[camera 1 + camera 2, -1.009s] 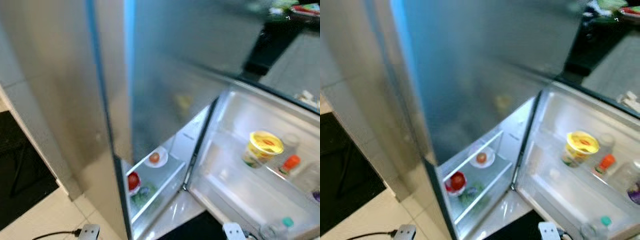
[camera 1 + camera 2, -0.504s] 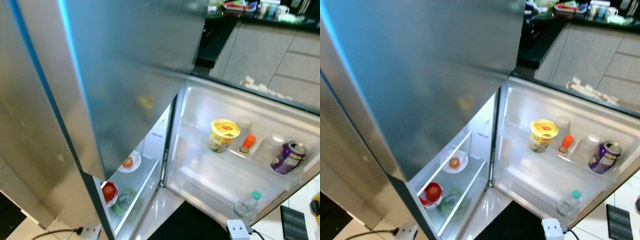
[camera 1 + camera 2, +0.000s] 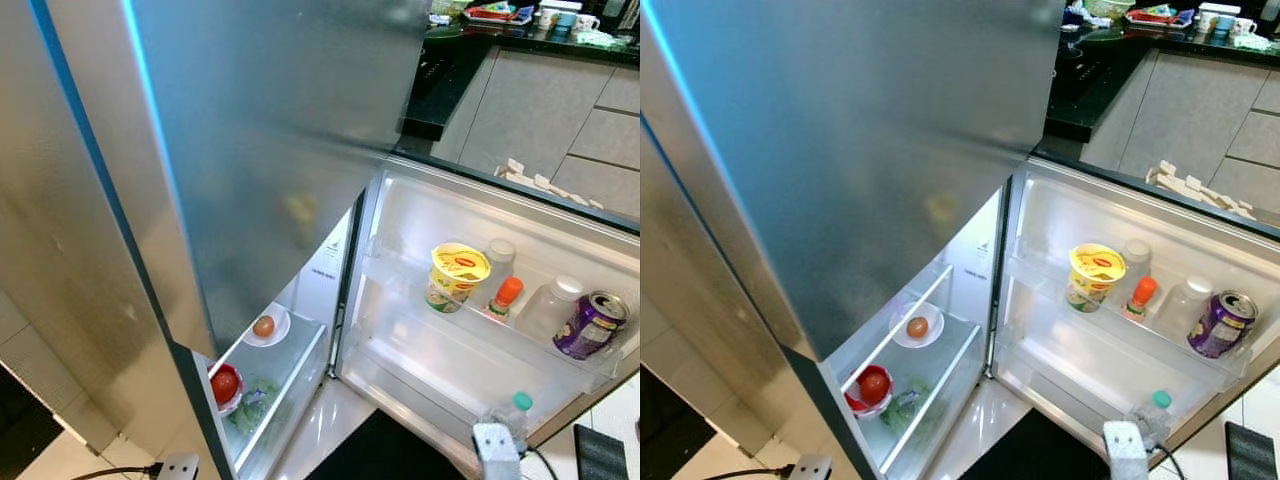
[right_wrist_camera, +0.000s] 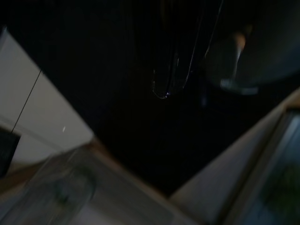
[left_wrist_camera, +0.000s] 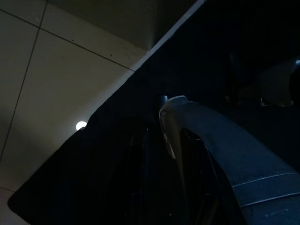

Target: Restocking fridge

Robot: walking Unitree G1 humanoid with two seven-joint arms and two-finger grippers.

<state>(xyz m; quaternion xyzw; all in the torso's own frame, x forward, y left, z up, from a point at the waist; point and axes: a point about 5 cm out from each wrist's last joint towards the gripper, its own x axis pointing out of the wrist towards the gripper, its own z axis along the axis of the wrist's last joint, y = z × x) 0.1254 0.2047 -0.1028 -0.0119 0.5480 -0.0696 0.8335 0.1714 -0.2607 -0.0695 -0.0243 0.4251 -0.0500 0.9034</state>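
Clearly the fridge [image 3: 300,150] stands right before the robot with its lower door [image 3: 1120,330] swung wide open to the robot's right, and nothing to be stocked is in either gripper as far as the pictures tell. On the door's upper shelf a yellow tub [image 3: 1095,276] sits beside a white-capped bottle [image 3: 1134,256] and a small orange-capped bottle [image 3: 1138,297]; further along come a clear jar [image 3: 1185,303] and a purple can [image 3: 1218,322], the can close to the door's outer end. Lower down a green-capped bottle [image 3: 1152,412] stands near the door's edge. Inside, a white dish with an egg [image 3: 917,326] rests on the glass shelf, and a red bowl holding a tomato [image 3: 872,386] lies below with greens [image 3: 902,408] next to it.

Both arms hang low in the dark; I cannot tell from the wrist views whether the left gripper [image 5: 168,136] or the right one is released or clenched. The right wrist view makes out a clear bottle [image 4: 61,192] near the door's edge.

Judging from this, the main risk is the open door itself: a hanging arm or a turn of the body could knock it and topple the can or the low bottle. The cable [image 3: 110,468] to the camera on the left arm could also snag.
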